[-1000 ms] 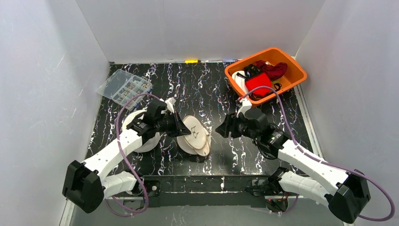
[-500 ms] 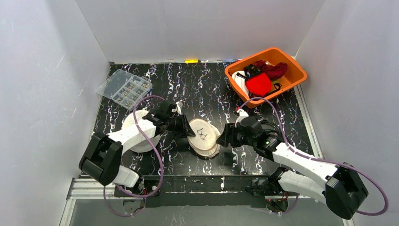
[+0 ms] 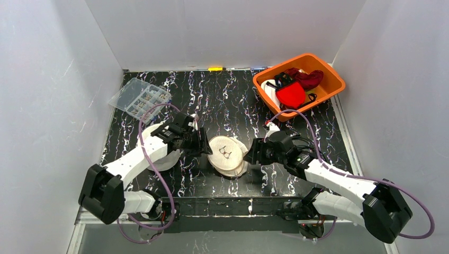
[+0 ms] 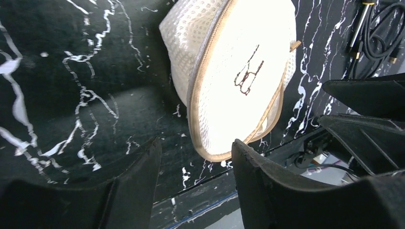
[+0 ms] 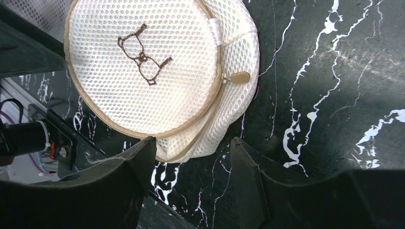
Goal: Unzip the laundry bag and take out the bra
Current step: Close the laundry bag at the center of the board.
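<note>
Mesh laundry bag (image 3: pixel 226 155) at centre seems soft and light; its tan zipper pull (image 5: pixel 239 77) suits grasping. Left gripper (image 4: pixel 193 151) and right gripper (image 5: pixel 191 145) stand open, empty.

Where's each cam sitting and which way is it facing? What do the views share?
Top external: above and behind the arms, looking down at the table; both arms show, left gripper and right gripper flanking the laundry bag.
Left wrist: on the left arm, looking past its fingers at the bag.
Right wrist: on the right arm, looking past its fingers at the bag's zipper pull.
Shared: all three see the bag's brown stitched mark.
</note>
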Controlling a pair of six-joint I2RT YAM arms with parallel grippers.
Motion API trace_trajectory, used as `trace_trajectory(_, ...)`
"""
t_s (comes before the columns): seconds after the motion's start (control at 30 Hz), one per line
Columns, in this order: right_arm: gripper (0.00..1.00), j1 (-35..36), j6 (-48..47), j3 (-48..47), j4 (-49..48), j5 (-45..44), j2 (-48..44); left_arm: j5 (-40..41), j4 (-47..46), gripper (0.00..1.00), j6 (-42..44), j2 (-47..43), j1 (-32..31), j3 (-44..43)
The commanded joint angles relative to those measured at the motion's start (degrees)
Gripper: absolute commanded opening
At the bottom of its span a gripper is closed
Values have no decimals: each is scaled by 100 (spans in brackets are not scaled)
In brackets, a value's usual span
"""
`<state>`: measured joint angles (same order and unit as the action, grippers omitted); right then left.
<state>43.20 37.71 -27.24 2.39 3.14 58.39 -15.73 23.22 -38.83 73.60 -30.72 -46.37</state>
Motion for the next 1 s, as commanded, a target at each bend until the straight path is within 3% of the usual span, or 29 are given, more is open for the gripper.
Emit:
trace_trajectory(0.0, 66, -4, 368, 121, -544, 57, 116, 705, 884, 54, 366, -395, -4, -287)
trace_trajectory(0.13, 66, 37, 704, 184, -791, 171, 350, 733, 518, 50, 314, -196, -4, -313)
trace_trajectory(0.3, 65, 122, 801, 63, -663, -13, 647, 422, -184, 33, 128, 386, -18, -322)
trace_trajectory(0.53, 64, 165, 772, -99, -482, -198, 1049, 237, -559, 17, 88, 869, -97, -236)
trace_trajectory(0.8, 64, 295, 716, -250, -325, -467, 1462, 143, -728, 12, 33, 1105, -293, -253)
trace_trajectory(0.97, 45, 299, 626, -225, -20, -787, 1613, 157, -767, 11, 33, 1252, -437, -276)
